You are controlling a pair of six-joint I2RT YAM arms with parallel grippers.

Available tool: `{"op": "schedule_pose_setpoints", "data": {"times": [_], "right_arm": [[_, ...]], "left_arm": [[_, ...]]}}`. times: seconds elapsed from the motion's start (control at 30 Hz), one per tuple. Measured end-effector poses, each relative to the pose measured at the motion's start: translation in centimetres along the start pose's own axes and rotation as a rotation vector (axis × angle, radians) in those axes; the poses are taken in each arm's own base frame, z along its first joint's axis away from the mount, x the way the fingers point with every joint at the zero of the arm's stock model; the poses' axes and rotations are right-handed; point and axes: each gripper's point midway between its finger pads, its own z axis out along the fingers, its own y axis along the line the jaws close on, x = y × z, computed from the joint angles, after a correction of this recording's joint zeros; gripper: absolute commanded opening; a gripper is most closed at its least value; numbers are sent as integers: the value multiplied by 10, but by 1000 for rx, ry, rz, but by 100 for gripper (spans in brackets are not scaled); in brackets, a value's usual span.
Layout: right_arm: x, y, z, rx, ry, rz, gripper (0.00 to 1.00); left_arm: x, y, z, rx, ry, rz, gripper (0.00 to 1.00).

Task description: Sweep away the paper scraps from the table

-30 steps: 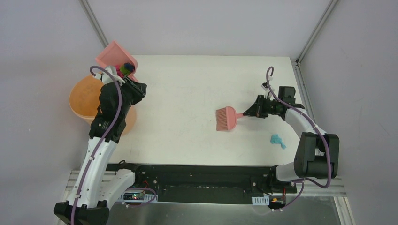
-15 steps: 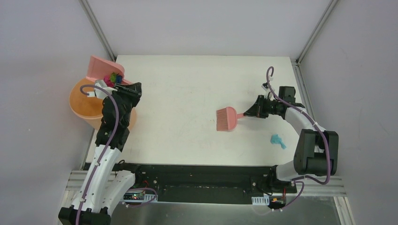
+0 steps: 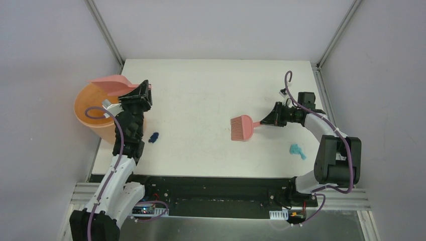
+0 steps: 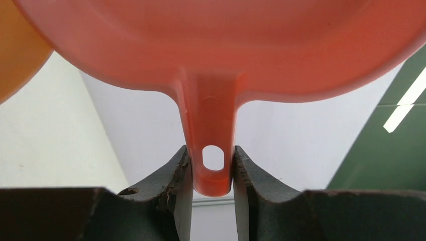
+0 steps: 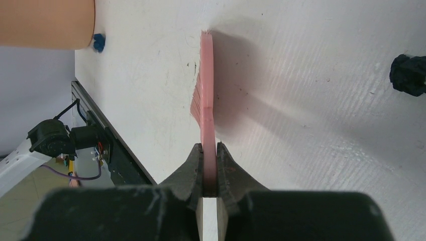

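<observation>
My left gripper (image 3: 131,95) is shut on the handle of the pink dustpan (image 3: 113,83), which is tipped over the orange bucket (image 3: 88,108). In the left wrist view the jaws (image 4: 213,170) clamp the handle, and the pan (image 4: 216,45) fills the top. No scraps show in the pan. A dark blue scrap (image 3: 153,136) lies on the table (image 3: 201,85) beside the bucket. A teal scrap (image 3: 297,150) lies at the right front. My right gripper (image 3: 266,122) is shut on the pink hand brush (image 3: 242,127), bristles on the table mid-right.
The right wrist view shows the brush (image 5: 207,95) edge-on, the blue scrap (image 5: 99,42) by the bucket (image 5: 47,22), and a black crumpled lump (image 5: 409,74) at the right edge. Frame posts stand at the back corners, and a black rail (image 3: 211,183) runs along the front.
My left arm swung the dustpan left over the bucket and tipped it; the scraps seen in it are gone from view. A dark blue scrap now lies on the table. The right arm is still.
</observation>
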Motion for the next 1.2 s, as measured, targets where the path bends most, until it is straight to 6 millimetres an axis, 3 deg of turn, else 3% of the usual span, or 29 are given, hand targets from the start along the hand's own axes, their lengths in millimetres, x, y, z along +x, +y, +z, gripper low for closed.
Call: {"op": "schedule_pose_setpoints", "data": {"times": [0.27, 0.43, 0.57, 0.9, 1.0, 1.2], "right_arm": [[2, 0, 0, -3, 6, 7, 0], [2, 0, 0, -4, 8, 6, 0], [2, 0, 0, -5, 9, 6, 0], [2, 9, 1, -20, 26, 2, 0], [4, 29, 12, -19, 77, -71, 0], [33, 120, 49, -161, 247, -304, 0]], "left_arm": [[5, 2, 21, 76, 19, -223, 0], [5, -21, 17, 166, 41, -246, 0], [11, -35, 13, 214, 71, -171, 0], [42, -136, -10, 357, 223, 292, 0], [50, -141, -20, 342, 278, 435, 0], [54, -89, -35, 120, 417, 694, 0]]}}
